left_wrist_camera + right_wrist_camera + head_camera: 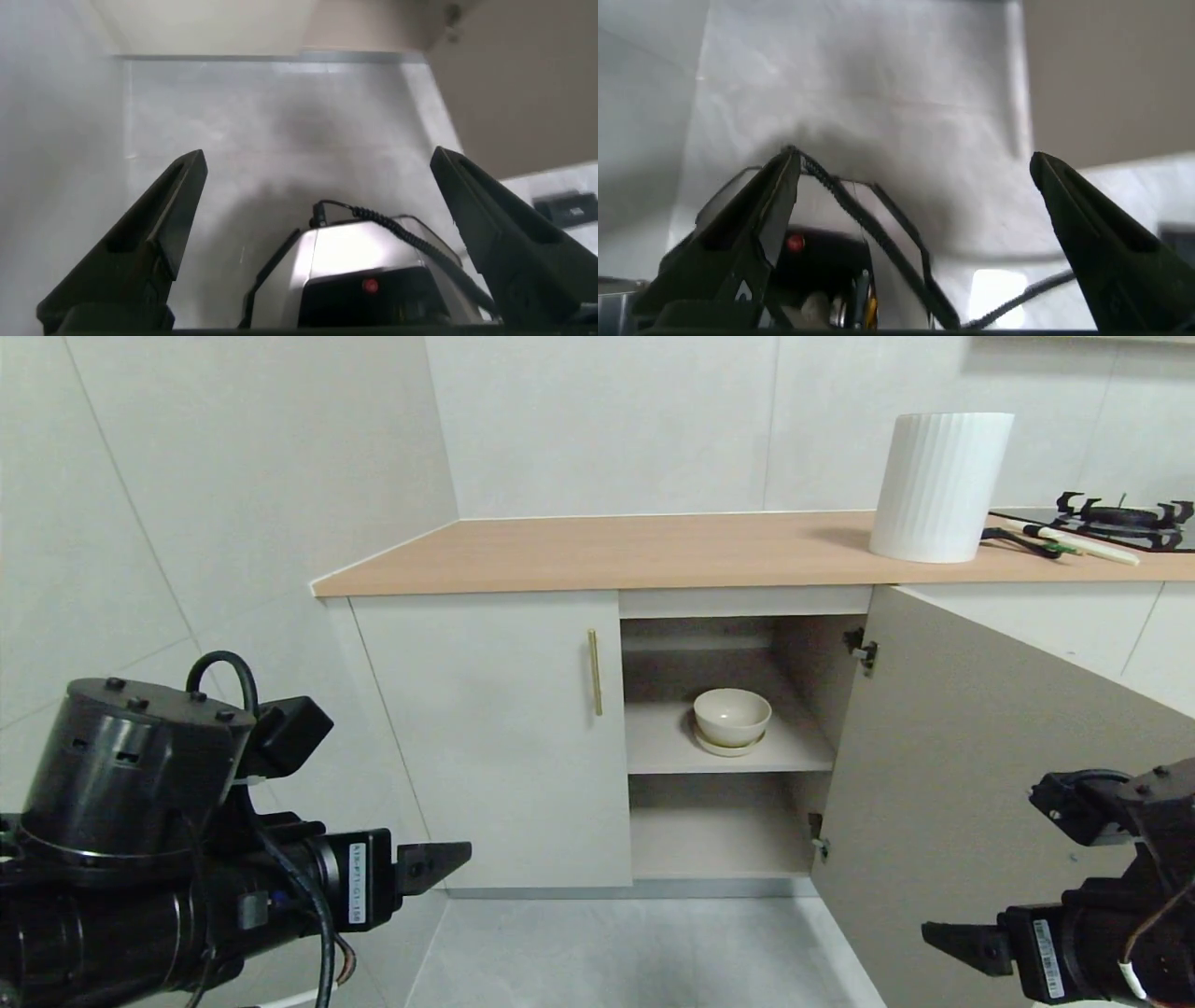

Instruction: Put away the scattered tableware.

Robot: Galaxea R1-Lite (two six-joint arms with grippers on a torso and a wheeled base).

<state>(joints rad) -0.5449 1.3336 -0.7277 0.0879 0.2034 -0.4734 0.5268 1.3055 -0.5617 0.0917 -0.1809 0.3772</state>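
**Clearances.** The floor point(635, 952) in front of the cabinet is pale grey. The left-hand tiled wall point(187, 523) runs in to meet the cabinet's left side, forming a closed corner. The right cabinet door point(962, 784) stands swung well out on two hinges point(861, 649), and its free edge reaches towards the right arm. The left cabinet door point(495, 737) is shut, with a slim gold handle point(595, 672) at its inner edge. The open compartment between the two doors has an upper shelf point(672, 747) and a lower shelf point(719, 845).

**Surface and room.** A wood-toned countertop point(653, 551) runs along the tiled back wall, with its left corner cut at an angle. A tall white ribbed container point(941, 485) stands upright on it towards the right. A black gas hob point(1120, 513) sits at the far right.

**Tableware.** A cream bowl point(732, 714) sits upright on a matching saucer point(724, 747), on the upper shelf right of its centre and near the front edge. Pale chopsticks point(1083, 543) lie on the countertop between the container and the hob, beside a dark-handled utensil point(1022, 539) whose type I cannot tell.

**Grippers.** The left gripper point(318, 177) is held low over the floor, left of the cabinet. Its jaws are spread wide with nothing between them. The right gripper point(915, 159) is held low beside the open door, with its jaws likewise spread wide and empty.
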